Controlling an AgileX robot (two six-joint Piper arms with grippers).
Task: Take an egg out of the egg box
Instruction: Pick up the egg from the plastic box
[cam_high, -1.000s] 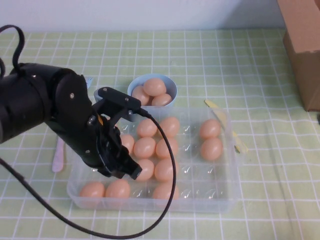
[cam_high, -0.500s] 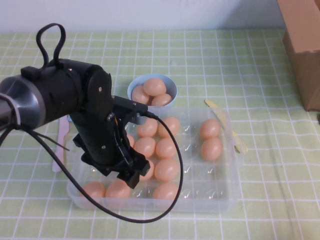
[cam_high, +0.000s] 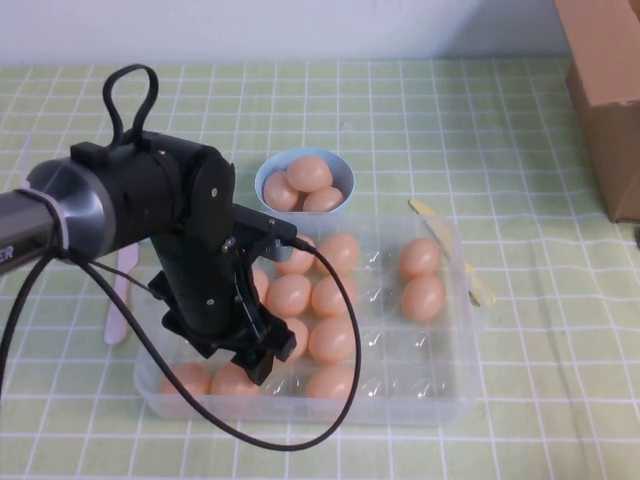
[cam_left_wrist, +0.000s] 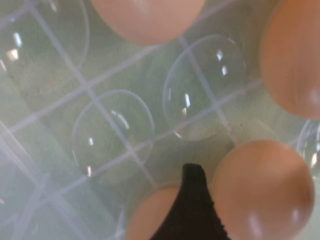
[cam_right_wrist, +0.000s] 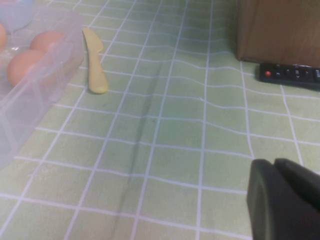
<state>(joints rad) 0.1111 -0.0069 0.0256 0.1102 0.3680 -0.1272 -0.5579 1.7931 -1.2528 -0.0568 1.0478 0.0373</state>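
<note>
Many orange-tan eggs sit in the clear egg box (cam_high: 452, 398) at the near side of the surface (cam_high: 450, 120). The left gripper (cam_high: 268, 355) points down into the box front, jaws spread and holding nothing; 1 fingertip (cam_left_wrist: 192, 200) stands just beside the egg (cam_left_wrist: 265, 190), which lies in its cell. The right gripper (cam_right_wrist: 280, 197) hangs over the bare surface, jaws apparently pressed together. Further back stands a light-blue bowl (cam_high: 265, 178) with 3 eggs.

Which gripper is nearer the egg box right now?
Left. The left gripper is down inside the egg box among the eggs; the right gripper sits off over bare tablecloth.
</note>
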